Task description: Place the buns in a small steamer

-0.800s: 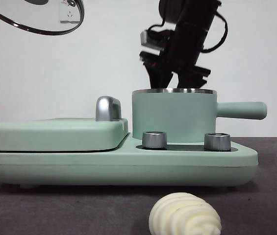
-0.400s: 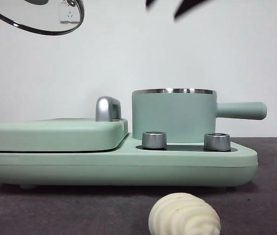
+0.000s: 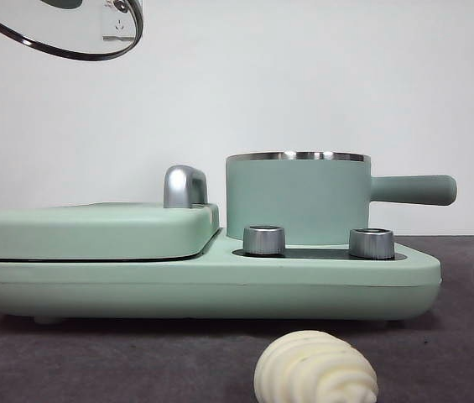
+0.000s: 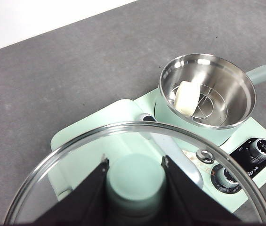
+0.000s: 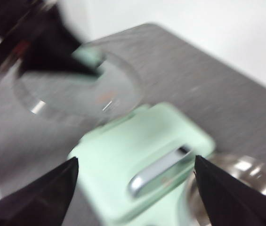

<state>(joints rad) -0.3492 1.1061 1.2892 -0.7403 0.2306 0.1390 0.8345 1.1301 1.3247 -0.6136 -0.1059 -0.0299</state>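
Observation:
The small steamer (image 3: 297, 197) stands uncovered on the right of the mint green cooker base. In the left wrist view a smooth cream-white bun (image 4: 187, 98) lies on the wire rack inside the steamer (image 4: 227, 80). A spiral-ridged bun (image 3: 315, 369) rests on the grey table in front of the base. My left gripper (image 4: 135, 160) is shut on the green knob of the glass lid (image 4: 76, 160), holding the lid (image 3: 60, 29) high at the left. Above the cooker, my right gripper (image 5: 136, 158) is open and holds nothing; its view is blurred, and it is out of the front view.
The flat mint green hinged plate (image 3: 94, 228) with a chrome handle (image 3: 184, 186) fills the base's left half. Two steel dials (image 3: 263, 239) sit in front of the pot. The pot's straight handle (image 3: 413, 189) points right. A white wall stands behind.
The right arm rose from over the steamer and left the front view at the top. The held lid, the steamer and the spiral bun stayed where they were.

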